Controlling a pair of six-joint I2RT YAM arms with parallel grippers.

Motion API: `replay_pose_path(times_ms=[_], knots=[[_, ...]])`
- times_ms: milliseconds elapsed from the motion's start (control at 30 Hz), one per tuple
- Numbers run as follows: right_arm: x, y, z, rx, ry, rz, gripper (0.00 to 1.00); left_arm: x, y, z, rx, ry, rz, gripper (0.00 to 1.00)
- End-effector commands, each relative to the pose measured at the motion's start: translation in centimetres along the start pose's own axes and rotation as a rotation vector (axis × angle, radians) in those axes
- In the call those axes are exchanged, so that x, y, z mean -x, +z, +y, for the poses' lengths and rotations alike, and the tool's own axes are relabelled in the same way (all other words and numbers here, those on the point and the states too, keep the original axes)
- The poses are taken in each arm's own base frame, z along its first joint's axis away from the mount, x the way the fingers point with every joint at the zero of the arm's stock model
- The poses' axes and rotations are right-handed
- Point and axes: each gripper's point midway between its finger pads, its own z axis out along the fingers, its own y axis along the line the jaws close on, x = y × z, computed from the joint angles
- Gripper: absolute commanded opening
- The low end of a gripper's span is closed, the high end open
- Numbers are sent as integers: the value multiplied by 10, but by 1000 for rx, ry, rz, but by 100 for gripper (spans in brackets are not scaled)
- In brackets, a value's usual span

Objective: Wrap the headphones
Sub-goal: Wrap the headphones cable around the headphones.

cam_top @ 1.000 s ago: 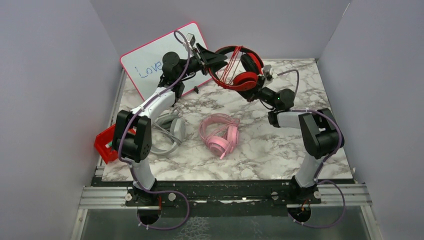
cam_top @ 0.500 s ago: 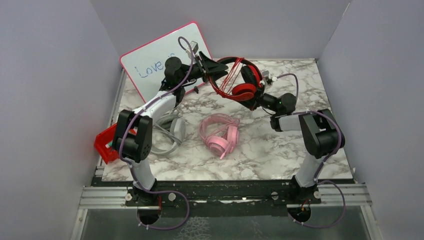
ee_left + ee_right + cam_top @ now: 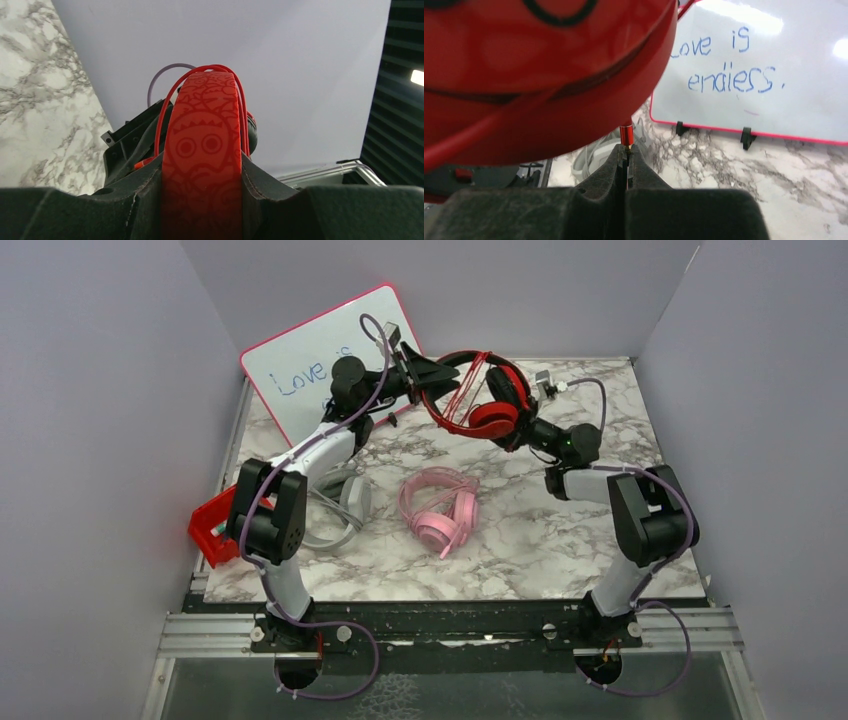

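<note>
L gripper (image 3: 428, 371) clamped on band (image 3: 202, 145) of red headphones (image 3: 490, 418), up over back of counter (image 3: 520, 530). R gripper (image 3: 625, 156) pinching cable plug (image 3: 625, 135). Pink pair (image 3: 440, 508), grey pair (image 3: 340, 502) flat on counter.

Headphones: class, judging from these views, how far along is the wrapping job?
Done, seemingly: the pink pair lies with no cable trailing. In hand: the red pair, its band in the left gripper, cable looped over it, the right gripper shut on the plug. Left: tucking that end; the grey pair, partly hidden, is uncertain.
</note>
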Motion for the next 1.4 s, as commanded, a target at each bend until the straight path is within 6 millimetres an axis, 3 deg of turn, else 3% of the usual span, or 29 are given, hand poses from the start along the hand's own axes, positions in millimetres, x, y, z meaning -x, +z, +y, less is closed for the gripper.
replay_pose_path(times_ms=[0,233,500,700,833,967,1167,1367], knots=[[77,7,52,142,-294,-218,0,-6,2,-35,-134,-28,14,0],[101,14,59,136,-289,-252,0,-14,5,-52,-185,-71,20,0],[107,19,51,94,-244,-236,4,-20,6,-50,-184,-59,12,0],[106,21,23,-78,-174,-180,10,-23,7,-46,-176,-62,9,0],[97,23,8,-140,-154,-146,13,-27,12,-54,-193,-65,18,0],[97,23,8,-135,-133,-162,19,-28,14,-55,-200,-78,18,0],[95,14,7,-181,-128,-203,36,-23,12,-49,-232,-124,-2,0],[92,3,-3,-289,-133,-194,44,-15,13,-63,-268,-108,-19,0]])
